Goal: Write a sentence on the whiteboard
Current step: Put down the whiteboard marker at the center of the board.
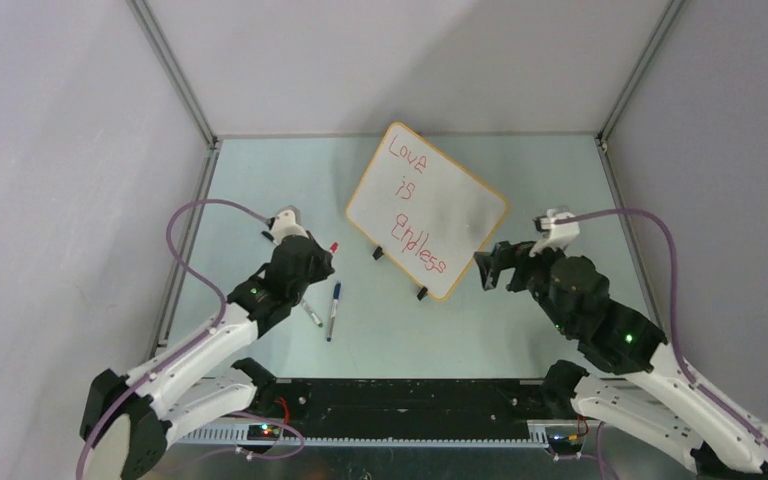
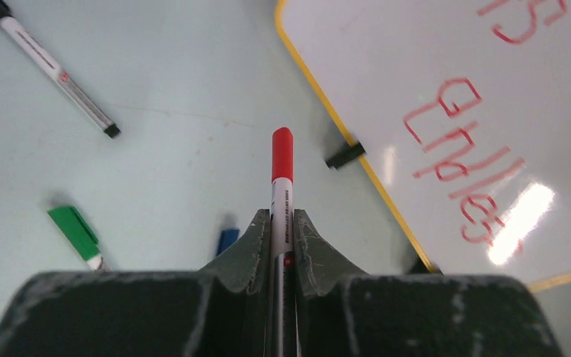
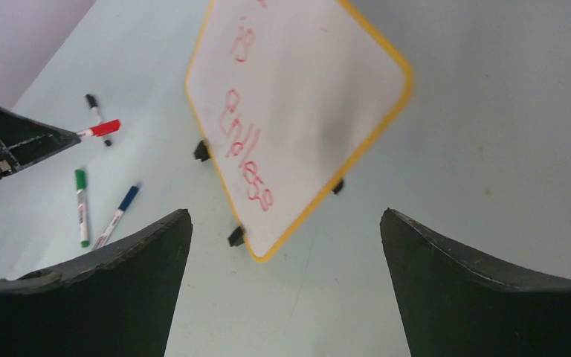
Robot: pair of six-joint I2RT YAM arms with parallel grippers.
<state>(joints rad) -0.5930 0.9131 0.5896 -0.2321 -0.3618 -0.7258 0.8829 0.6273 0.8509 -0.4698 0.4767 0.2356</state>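
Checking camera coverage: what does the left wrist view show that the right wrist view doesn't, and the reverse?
Left wrist only: the close look at the left gripper clamping the barrel of the capped red marker. Right wrist only: the right gripper, open, and the right-hand corner of the whiteboard. Both: that marker, the last word of the sentence, the green marker.

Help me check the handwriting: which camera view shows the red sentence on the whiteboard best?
Top external: all three lines of the sentence sit on the whiteboard, uncropped though small. Left wrist shows only part of "is" and "Endless", large, with glare. Right wrist shows "is" and "Endless", blurred; the top line is cut off.
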